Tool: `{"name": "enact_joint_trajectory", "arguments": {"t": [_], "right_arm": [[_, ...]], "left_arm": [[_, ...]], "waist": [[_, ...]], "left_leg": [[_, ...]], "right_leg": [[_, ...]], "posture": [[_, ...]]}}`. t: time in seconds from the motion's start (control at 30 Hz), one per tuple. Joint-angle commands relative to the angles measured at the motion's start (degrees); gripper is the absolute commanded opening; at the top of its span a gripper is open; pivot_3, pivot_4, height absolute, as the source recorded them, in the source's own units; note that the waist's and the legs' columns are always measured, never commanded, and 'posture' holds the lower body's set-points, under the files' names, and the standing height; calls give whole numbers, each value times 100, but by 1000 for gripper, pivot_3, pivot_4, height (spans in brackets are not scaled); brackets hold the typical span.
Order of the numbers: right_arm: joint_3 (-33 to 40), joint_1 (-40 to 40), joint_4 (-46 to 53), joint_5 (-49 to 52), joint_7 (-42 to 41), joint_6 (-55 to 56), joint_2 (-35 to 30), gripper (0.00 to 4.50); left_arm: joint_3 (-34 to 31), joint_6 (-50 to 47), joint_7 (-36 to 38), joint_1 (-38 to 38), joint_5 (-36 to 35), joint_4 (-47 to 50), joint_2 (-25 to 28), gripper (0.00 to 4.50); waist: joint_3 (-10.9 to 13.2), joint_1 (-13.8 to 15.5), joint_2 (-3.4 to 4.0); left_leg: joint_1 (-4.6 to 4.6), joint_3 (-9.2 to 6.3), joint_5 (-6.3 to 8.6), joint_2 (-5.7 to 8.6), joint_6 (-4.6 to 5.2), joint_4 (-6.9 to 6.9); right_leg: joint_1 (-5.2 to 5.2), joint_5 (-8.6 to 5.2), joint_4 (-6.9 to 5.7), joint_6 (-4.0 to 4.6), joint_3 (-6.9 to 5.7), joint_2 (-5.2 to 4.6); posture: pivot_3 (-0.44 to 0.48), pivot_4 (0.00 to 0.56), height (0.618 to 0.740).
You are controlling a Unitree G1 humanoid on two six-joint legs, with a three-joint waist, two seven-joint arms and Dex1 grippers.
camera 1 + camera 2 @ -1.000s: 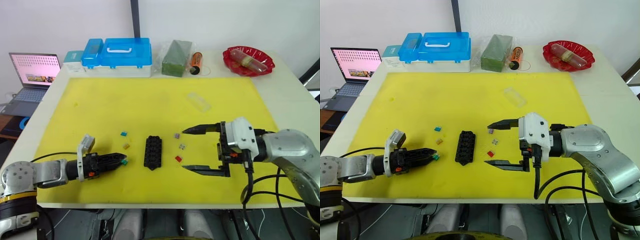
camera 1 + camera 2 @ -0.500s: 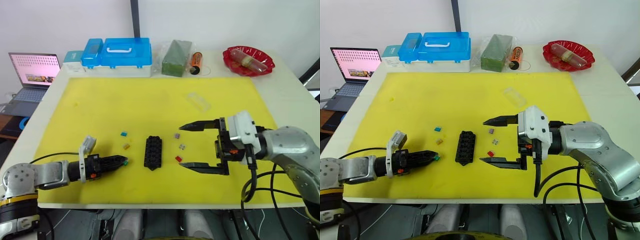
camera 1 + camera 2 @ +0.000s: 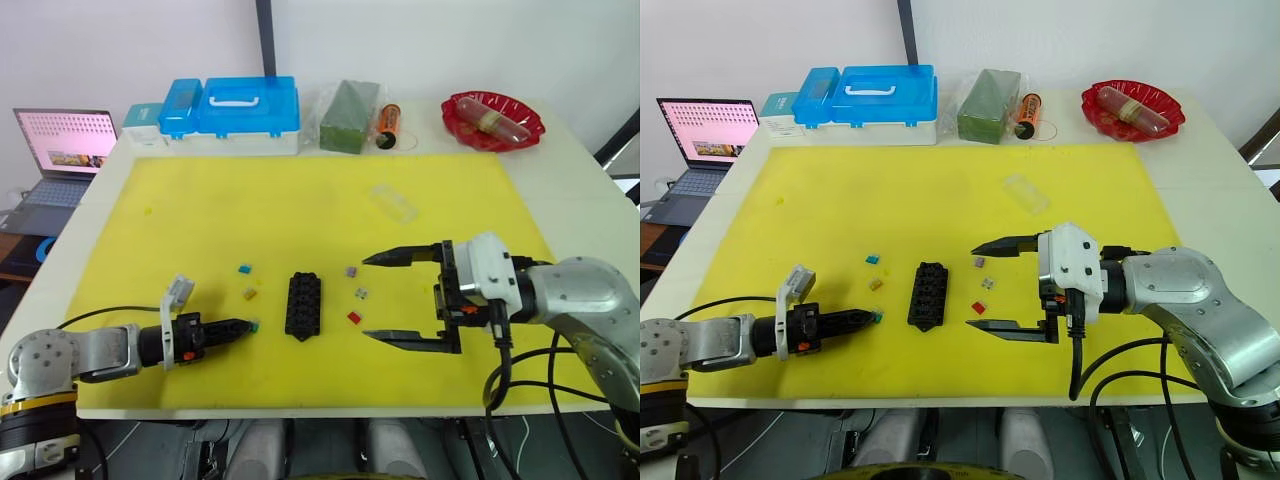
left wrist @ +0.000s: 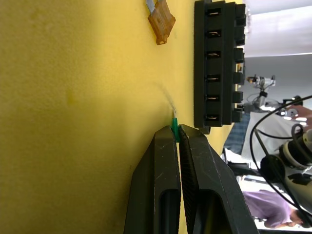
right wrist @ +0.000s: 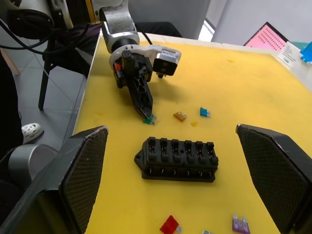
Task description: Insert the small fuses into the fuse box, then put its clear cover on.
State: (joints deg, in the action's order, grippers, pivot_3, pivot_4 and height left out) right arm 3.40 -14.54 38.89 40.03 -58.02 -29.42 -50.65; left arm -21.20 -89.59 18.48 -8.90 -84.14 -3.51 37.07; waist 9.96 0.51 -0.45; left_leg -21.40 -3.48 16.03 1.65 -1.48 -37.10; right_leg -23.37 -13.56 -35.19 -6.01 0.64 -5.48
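Observation:
The black fuse box [image 3: 304, 304] lies on the yellow mat [image 3: 300, 200], its slots empty in the right wrist view. My left gripper [image 3: 245, 325] lies low on the mat just left of it, shut on the green fuse [image 4: 174, 132]. Blue [image 3: 245, 268] and orange [image 3: 252, 293] fuses lie left of the box. Purple [image 3: 351, 271], grey [image 3: 363, 293] and red [image 3: 354, 317] fuses lie to its right. My right gripper [image 3: 366, 297] stands wide open beside those three, holding nothing. The clear cover [image 3: 393, 202] rests farther back on the mat.
Along the table's far edge stand a blue-lidded case [image 3: 240, 110], a wrapped green block [image 3: 350, 103], an orange bottle [image 3: 389, 125] and a red bowl [image 3: 492, 120]. A laptop [image 3: 60, 150] sits off the table at the left.
My left gripper's fingers have closed onto the green fuse on the mat. The right gripper has stayed wide open near the fuses on the right.

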Motion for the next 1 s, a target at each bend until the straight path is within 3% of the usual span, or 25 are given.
{"name": "enact_joint_trajectory", "arguments": {"t": [0.03, 0.1, 0.17, 0.27, 0.33, 0.47, 0.53, 0.7, 0.83, 1.0], "right_arm": [[62, -104, 35, 20, -10, 63, 1, 4500], [12, -187, -38, 0, -35, 76, 24, 4500], [-31, -276, -144, -4, -90, 97, 44, 4500], [-85, -429, -266, 14, -123, 74, 100, 4500], [-134, -496, -308, 19, -100, 56, 162, 4500], [-253, -472, -284, -45, -73, 86, 288, 4500], [-299, -459, -252, -70, -32, 98, 343, 4500], [-308, -379, -110, -43, 73, 37, 397, 4500], [-312, -366, -140, -104, 105, 44, 399, 4500], [-222, -348, -125, -11, 67, -28, 310, 4500]], "left_arm": [[137, -256, 797, -263, -320, -46, 705, 42], [500, -287, 1738, -672, -271, 113, 1427, 42], [1130, -88, 3096, -1282, 392, 520, 2169, 42], [2985, 1772, 6098, -2218, 2397, 1054, 3448, 42], [4173, 3105, 7209, -3004, 3365, 1124, 3906, 42], [6770, 6006, 7402, -4911, 4422, 1149, 4457, 42], [8060, 7467, 7402, -5988, 4908, 1028, 4434, 42], [10641, 9928, 7402, -8173, 5472, 572, 3944, 42], [11966, 10822, 7402, -9180, 5202, 550, 3374, 42], [13147, 12030, 7402, -9779, 5543, 178, 3009, 42]], "waist": [[5, -7, -9], [25, -16, -52], [26, 6, -57], [27, 9, -52], [27, -1, -32], [31, -13, -40], [35, 8, -48], [51, 17, -72], [54, 8, -77], [57, -60, -80]], "left_leg": [[-4, 0, 0, -2, 0, 0], [-11, -2, 0, -7, 0, 0], [-19, -5, -1, -17, -2, -1], [-23, 10, -3, -8, -8, 6], [-22, 31, -2, -3, -8, 14], [-64, 36, -2, -22, -7, 17], [-111, 34, -3, -21, -6, 2], [-119, 30, -4, -21, -3, -9], [-118, 29, -4, -25, -1, -24], [-110, 27, -5, -33, -1, -31]], "right_leg": [[-4, 0, 0, 0, -1, 3], [-12, -1, -2, 2, -5, 11], [-17, 6, 6, 16, -8, 30], [-18, 8, 22, 22, -7, 27], [-19, 8, 32, 22, 6, 24], [-46, 11, 53, 25, 6, 47], [-105, 14, 26, 25, 11, 50], [-110, 14, 9, 21, 9, 68], [-104, 22, 5, 3, 11, 75], [-104, 27, -10, -6, 12, 85]], "posture": [[0, 150, 740], [0, 150, 740], [0, 150, 740], [0, 150, 740], [0, 150, 740], [0, 150, 740], [0, 150, 740], [0, 150, 740], [0, 150, 740], [0, 150, 740]]}}
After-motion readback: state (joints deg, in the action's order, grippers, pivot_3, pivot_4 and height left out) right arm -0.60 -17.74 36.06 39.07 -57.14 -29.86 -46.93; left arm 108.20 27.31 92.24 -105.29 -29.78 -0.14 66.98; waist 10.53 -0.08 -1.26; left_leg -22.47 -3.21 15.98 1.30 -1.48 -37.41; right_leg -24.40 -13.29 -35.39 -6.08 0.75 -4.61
